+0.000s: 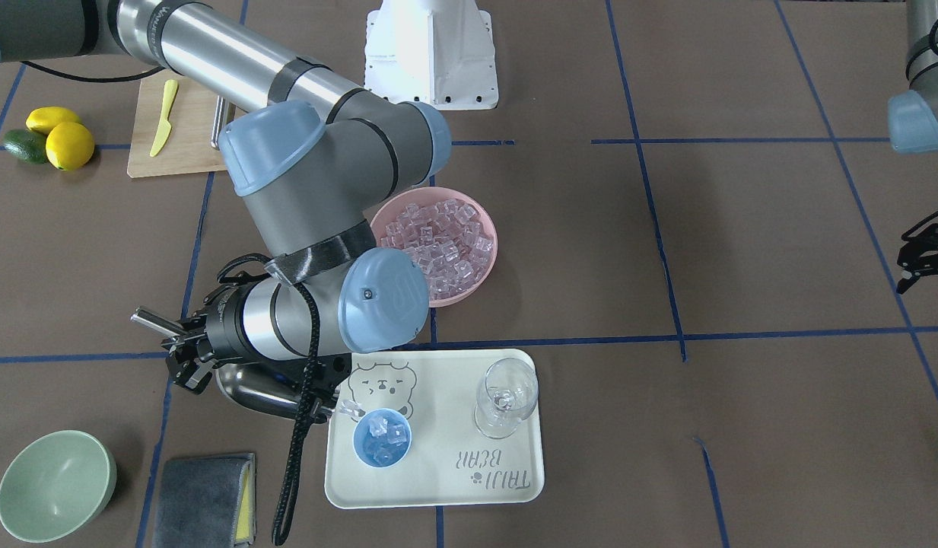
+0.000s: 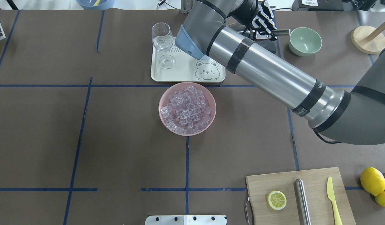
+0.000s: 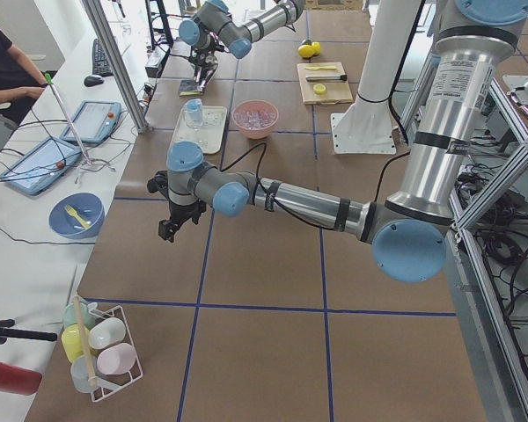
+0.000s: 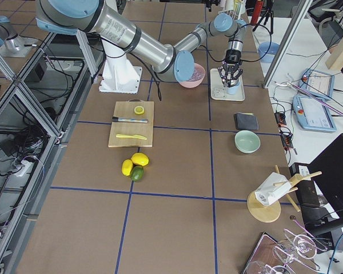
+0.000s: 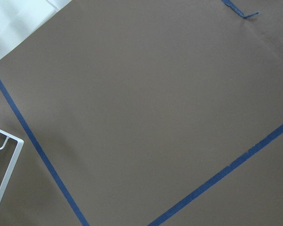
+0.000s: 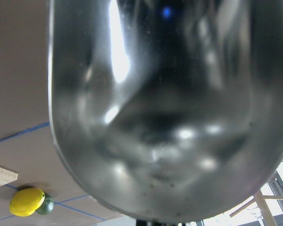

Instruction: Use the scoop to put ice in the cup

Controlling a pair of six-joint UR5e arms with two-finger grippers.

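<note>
Pour stage, partly done. The cup (image 1: 382,438) on the tray (image 1: 438,487) holds ice (image 1: 396,434); I count three or four cubes and cannot separate them further. One loose cube (image 1: 352,409) sits between the scoop's lip and the cup's rim; whether it is falling or lying on the tray I cannot tell. The right gripper (image 1: 181,353) pinches the scoop (image 1: 244,388) by its rod handle, the trough just beside the tray's right edge, at the far side of the table. The wrist view shows no cubes on the steel. The pink bowl (image 1: 490,228) is heaped, too many to count, so further scoops are possible. One cup, one scoop, one tray, one pink bowl, one wine glass (image 1: 505,396). The left gripper (image 1: 923,257) is parked well apart; its jaws I cannot tell.
</note>
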